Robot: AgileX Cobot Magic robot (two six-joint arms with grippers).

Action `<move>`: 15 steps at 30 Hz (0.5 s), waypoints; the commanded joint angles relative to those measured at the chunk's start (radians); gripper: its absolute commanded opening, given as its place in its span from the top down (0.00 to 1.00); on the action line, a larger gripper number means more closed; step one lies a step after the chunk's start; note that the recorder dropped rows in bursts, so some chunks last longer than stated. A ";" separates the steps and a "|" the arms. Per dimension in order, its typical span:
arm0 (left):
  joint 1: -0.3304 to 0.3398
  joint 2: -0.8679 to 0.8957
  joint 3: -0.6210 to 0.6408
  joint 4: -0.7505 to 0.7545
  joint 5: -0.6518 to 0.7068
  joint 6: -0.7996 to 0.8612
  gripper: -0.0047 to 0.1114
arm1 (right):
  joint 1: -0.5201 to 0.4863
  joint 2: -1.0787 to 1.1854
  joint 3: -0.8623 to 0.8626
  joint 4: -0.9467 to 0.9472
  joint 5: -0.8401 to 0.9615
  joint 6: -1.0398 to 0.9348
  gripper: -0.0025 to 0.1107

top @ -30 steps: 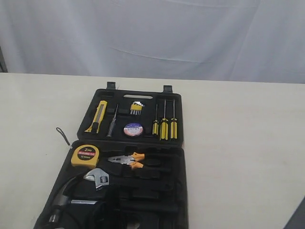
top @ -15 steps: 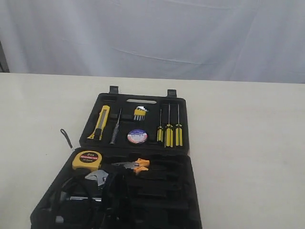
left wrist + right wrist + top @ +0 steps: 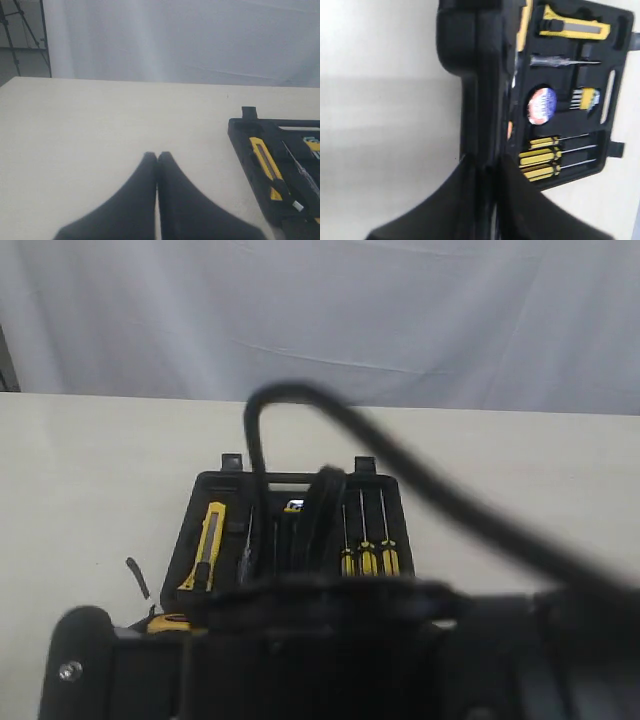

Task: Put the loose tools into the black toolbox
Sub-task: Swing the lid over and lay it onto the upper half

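Observation:
The black toolbox (image 3: 214, 487) lies open on the table, and its far half holds the yellow-black utility knife (image 3: 205, 545). In the right wrist view my right gripper (image 3: 484, 161) is shut on the raised edge of the toolbox's near half (image 3: 470, 75). Past that edge I see the utility knife (image 3: 575, 28) and the electrical tape roll (image 3: 541, 105) in their slots. A sliver of the yellow tape measure (image 3: 170, 622) shows, and an orange speck (image 3: 510, 130) may be the pliers. My left gripper (image 3: 157, 157) is shut and empty over bare table beside the toolbox (image 3: 240, 131).
A black arm (image 3: 300, 660) and its cable (image 3: 400, 465) fill the lower exterior view and hide the near half. Yellow-handled screwdrivers (image 3: 366, 558), hex keys (image 3: 585, 97) and a tester pen (image 3: 560, 61) sit in the far half. A white curtain hangs behind the table.
A black arm and cable have swung into the front of the exterior view. They now cover the near half with the pliers, wrench and hammer, and most of the tape measure.

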 commanded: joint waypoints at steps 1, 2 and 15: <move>-0.002 -0.003 0.002 -0.003 -0.001 0.000 0.96 | -0.004 -0.030 -0.173 -0.014 0.075 -0.144 0.98; -0.002 -0.003 0.002 -0.003 -0.001 0.000 0.96 | -0.006 -0.025 -0.199 -0.018 0.085 -0.171 0.98; -0.002 -0.003 0.002 -0.003 -0.001 0.000 0.96 | -0.462 0.290 -0.389 0.302 -0.120 -0.591 0.98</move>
